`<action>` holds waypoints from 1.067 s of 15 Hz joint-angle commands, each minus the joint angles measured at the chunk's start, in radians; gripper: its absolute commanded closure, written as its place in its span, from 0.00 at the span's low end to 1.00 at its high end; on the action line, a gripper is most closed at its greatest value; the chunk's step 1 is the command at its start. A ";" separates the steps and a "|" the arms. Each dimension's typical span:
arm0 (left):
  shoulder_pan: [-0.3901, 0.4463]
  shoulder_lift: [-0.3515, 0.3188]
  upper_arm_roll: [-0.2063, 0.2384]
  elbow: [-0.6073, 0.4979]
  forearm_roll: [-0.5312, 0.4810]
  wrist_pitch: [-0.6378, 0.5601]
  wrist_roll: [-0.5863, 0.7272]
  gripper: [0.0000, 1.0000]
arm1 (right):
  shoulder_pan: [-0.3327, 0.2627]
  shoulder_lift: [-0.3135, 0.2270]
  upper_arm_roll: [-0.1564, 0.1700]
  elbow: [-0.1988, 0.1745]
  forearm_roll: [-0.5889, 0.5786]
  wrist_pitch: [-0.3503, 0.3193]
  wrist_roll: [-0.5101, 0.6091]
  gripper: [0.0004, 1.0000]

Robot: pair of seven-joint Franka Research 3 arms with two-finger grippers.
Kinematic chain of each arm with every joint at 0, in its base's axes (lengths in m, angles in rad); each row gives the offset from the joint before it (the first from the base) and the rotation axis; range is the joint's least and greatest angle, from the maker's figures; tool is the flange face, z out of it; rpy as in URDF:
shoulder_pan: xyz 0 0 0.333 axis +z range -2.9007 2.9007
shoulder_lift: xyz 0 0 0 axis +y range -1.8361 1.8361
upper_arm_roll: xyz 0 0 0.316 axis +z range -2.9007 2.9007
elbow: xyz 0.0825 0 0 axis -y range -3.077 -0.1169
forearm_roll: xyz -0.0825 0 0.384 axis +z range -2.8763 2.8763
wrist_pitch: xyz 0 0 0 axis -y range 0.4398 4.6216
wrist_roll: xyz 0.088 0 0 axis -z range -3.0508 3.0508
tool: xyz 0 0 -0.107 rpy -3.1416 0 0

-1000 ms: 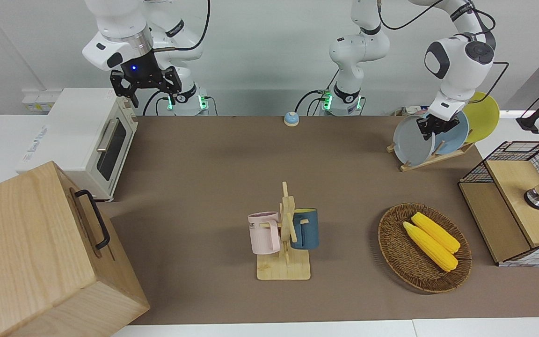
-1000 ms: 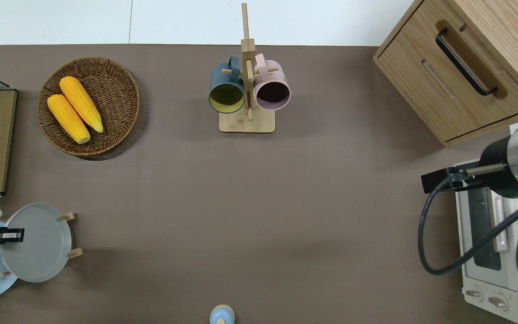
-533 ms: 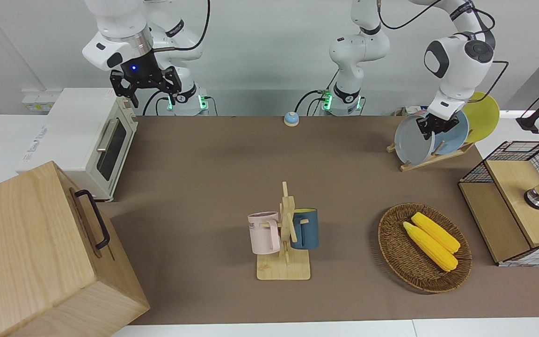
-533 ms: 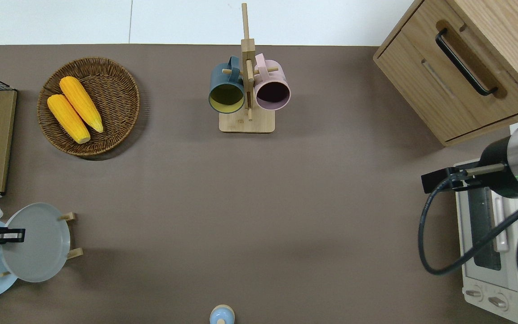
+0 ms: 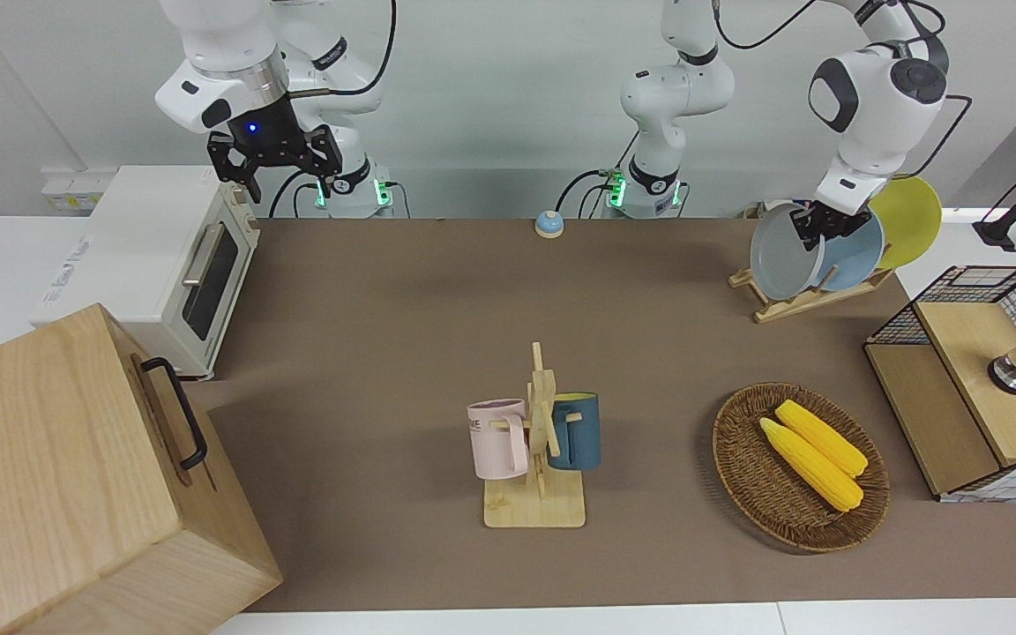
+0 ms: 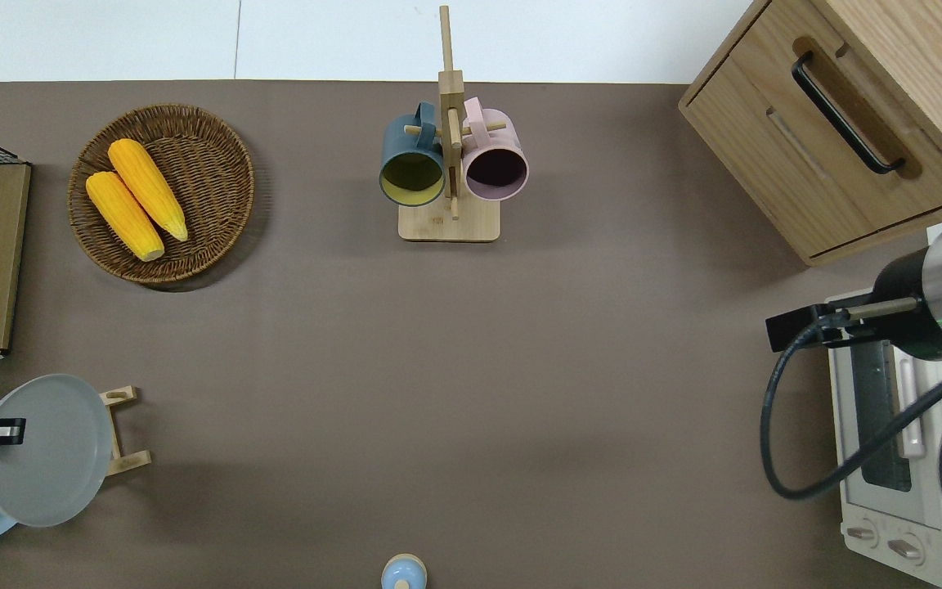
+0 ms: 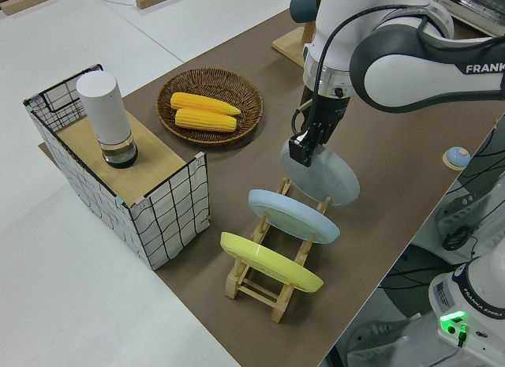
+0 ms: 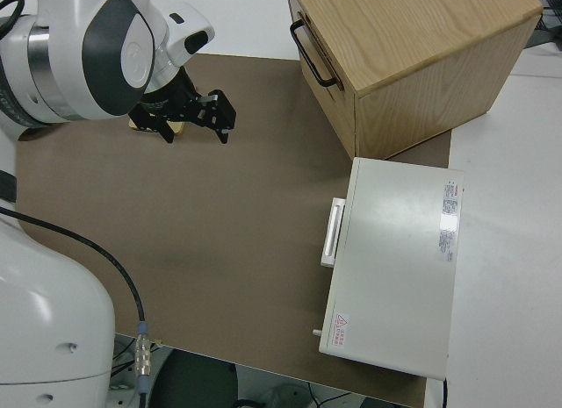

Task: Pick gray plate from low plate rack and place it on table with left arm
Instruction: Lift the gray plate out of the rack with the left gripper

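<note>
Right now your gray plate (image 5: 781,257) is tilted on edge and pinched at its upper rim by the left tool (image 5: 810,231), whose fingers are clamped on that rim. From overhead, you'll see the plate over the end of the low plate rack (image 6: 122,431) that points toward the middle of the counter (image 6: 471,368). In the left side view the plate looks raised off the rack's slats, though you can't confirm a clear gap at its lower edge. Next along the rack, toward the left arm's end of the counter, the light blue plate (image 7: 292,215) and then the yellow plate (image 7: 268,262) lean in their slots. Farther from the robots sits the wicker basket (image 5: 750,472) with two corn cobs (image 5: 812,454). Your right tool (image 5: 272,159) is parked, fingers spread apart.
</note>
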State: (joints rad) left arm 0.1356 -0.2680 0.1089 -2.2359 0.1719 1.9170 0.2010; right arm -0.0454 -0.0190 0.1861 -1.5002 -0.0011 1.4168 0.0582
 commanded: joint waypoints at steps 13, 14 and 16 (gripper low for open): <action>-0.013 0.003 -0.084 0.294 -0.222 -0.381 -0.077 1.00 | -0.010 -0.002 0.006 0.006 0.010 -0.013 -0.001 0.01; -0.011 0.004 -0.083 0.289 -0.253 -0.381 -0.075 1.00 | -0.010 -0.002 0.006 0.006 0.010 -0.013 -0.001 0.01; -0.005 0.015 -0.072 0.283 -0.336 -0.381 -0.069 1.00 | -0.010 -0.002 0.006 0.006 0.010 -0.013 -0.001 0.01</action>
State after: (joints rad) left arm 0.1337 -0.2717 0.0157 -1.9575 -0.0721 1.5550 0.1367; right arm -0.0454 -0.0190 0.1861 -1.5002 -0.0011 1.4168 0.0582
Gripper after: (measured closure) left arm 0.890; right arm 0.009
